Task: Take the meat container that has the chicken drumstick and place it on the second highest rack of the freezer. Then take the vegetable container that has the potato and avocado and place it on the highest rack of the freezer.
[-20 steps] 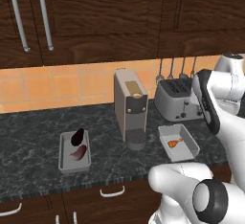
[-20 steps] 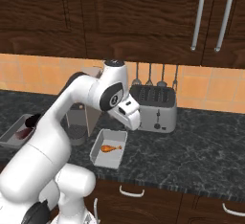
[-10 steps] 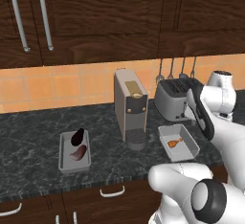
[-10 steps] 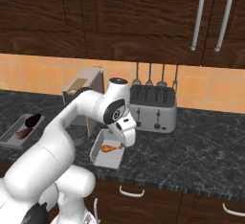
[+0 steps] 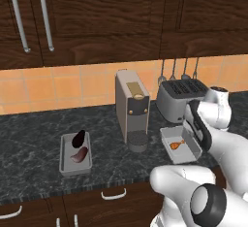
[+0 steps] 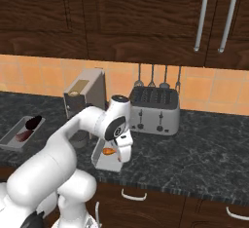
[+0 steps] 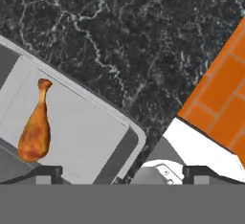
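Dark marble counter (image 5: 34, 138) is seen from the left base, the meat container (image 5: 180, 145) lying right of the coffee machine (image 5: 131, 109), the chicken drumstick (image 5: 176, 145) inside. From the right base, the gripper (image 6: 119, 155) hangs over that container. By the hand view, jaws are wide apart, empty. Judged: first pickup approaching; a descent onto the container rim (image 7: 95, 104) is needed.

Orange-brown chicken drumstick (image 7: 35, 128), grey meat container (image 7: 91, 137), black-marbled counter (image 7: 124, 41).
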Robot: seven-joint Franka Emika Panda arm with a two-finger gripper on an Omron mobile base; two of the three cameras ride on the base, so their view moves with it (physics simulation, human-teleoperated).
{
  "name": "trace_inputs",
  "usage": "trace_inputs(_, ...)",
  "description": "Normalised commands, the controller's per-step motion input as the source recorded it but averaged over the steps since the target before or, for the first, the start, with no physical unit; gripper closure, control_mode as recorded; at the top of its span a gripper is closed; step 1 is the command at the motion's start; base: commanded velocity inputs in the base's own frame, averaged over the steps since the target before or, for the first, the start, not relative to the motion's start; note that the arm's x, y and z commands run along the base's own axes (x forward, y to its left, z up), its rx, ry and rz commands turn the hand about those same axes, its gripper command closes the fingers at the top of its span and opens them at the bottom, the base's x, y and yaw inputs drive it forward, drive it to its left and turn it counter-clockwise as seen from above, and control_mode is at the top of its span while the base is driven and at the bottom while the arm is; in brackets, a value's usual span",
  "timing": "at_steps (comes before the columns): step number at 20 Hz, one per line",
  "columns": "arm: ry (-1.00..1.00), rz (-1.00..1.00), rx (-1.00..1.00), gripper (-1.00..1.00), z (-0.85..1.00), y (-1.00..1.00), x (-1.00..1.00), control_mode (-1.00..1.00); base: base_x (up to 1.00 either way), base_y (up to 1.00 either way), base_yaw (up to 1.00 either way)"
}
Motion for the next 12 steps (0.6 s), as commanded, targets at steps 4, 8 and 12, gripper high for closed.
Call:
trace_inputs(4,0.01,-0.19,0.03,-1.0,-0.45,0.0,-0.03,-1.0,0.0,0.0,0.0)
trace_inputs(8,0.05,-0.19,0.01,-1.0,-0.46,0.06,0.0,-1.0,0.0,0.0,0.0)
trace_inputs(12,0.1,-0.13,0.03,-1.0,-0.48,0.0,0.22,-1.0,0.0,0.0,0.0)
